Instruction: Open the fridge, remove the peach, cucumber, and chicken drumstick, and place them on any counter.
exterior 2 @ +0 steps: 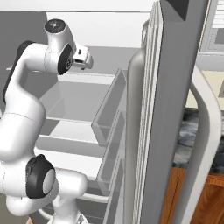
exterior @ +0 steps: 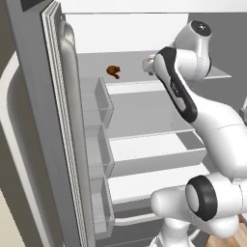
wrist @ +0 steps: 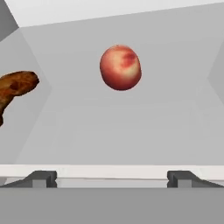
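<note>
The fridge (exterior: 62,125) stands with both doors swung wide, and my arm reaches onto its top shelf. The peach (wrist: 120,68), round and red-orange, sits on that pale shelf straight ahead of my gripper (wrist: 113,179), well beyond the fingertips. My gripper is open, with nothing between its fingers. Left of the peach lies the brown chicken drumstick (wrist: 15,87), which also shows on the shelf left of my hand as the chicken drumstick (exterior: 114,72). The cucumber is out of view. A marbled counter (exterior 2: 192,131) lies past the right door.
Clear door bins (exterior: 99,103) hang on the left door, close beside the shelves. The right door (exterior 2: 175,109) with its pale curved handle (exterior 2: 205,131) stands between the arm and the counter. Lower white shelves (exterior: 149,144) sit below my arm.
</note>
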Robot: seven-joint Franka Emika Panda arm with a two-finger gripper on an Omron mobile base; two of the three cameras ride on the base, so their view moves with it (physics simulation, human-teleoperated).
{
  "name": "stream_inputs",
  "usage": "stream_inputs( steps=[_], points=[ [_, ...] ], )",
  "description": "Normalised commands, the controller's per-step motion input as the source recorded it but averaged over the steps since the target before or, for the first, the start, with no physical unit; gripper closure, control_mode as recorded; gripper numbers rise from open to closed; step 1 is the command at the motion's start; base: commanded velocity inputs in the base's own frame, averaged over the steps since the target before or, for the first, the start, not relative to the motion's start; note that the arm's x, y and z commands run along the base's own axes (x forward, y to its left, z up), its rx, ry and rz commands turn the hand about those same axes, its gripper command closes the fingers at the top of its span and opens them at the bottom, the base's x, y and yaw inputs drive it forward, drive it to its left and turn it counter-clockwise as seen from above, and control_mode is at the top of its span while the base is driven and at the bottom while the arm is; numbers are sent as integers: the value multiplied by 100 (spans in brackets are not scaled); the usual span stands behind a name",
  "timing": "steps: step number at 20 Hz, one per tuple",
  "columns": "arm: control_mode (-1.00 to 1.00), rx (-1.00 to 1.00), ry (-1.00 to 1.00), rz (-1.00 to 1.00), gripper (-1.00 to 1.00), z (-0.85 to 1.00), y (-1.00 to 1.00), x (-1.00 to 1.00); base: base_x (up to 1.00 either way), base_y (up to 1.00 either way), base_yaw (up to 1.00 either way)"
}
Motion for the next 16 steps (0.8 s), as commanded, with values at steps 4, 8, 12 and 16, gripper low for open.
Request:
stream_inputs(
  steps=[4, 8, 12, 16],
  points=[
    [-100, 0, 0, 0, -100, 0, 0, 44, 0, 0, 0],
    [-100, 0, 0, 0, -100, 0, 0, 49, 0, 0, 0],
    [-100, 0, 0, 0, -100, 0, 0, 45, 0, 0, 0],
    [-100, 0, 0, 0, -100, -1, 0, 33, 0, 0, 0]
  ],
)
